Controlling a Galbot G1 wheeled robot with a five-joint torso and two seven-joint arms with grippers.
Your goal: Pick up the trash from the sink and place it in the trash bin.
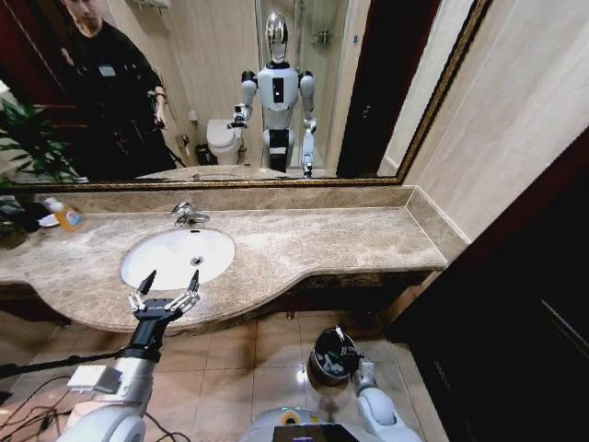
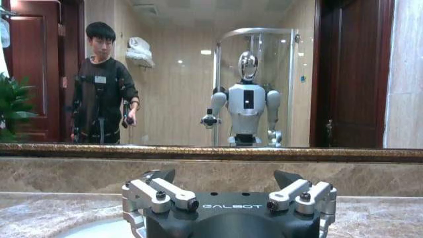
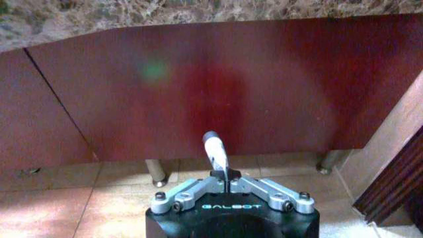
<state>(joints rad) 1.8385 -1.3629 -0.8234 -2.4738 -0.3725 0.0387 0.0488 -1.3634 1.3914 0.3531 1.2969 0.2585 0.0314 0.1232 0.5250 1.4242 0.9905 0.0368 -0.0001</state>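
Note:
The white oval sink (image 1: 166, 267) lies in the beige marble countertop, with its chrome faucet (image 1: 189, 215) behind it. My left gripper (image 1: 166, 290) hovers open at the counter's front edge, just before the basin; in the left wrist view its fingers (image 2: 162, 177) are spread wide with nothing between them. Down on the floor, my right gripper (image 1: 347, 352) hangs over the dark round trash bin (image 1: 322, 370). In the right wrist view this gripper (image 3: 227, 176) is shut on a piece of trash, a small white tube (image 3: 213, 145) that sticks out past the fingertips.
An orange-yellow bottle (image 1: 66, 216) stands at the counter's far left beside a plant (image 1: 28, 147). A large mirror (image 1: 230, 83) backs the counter. The red wooden cabinet front (image 3: 198, 84) and its metal legs (image 3: 156, 173) face the right gripper. Cables lie on the tiled floor at left.

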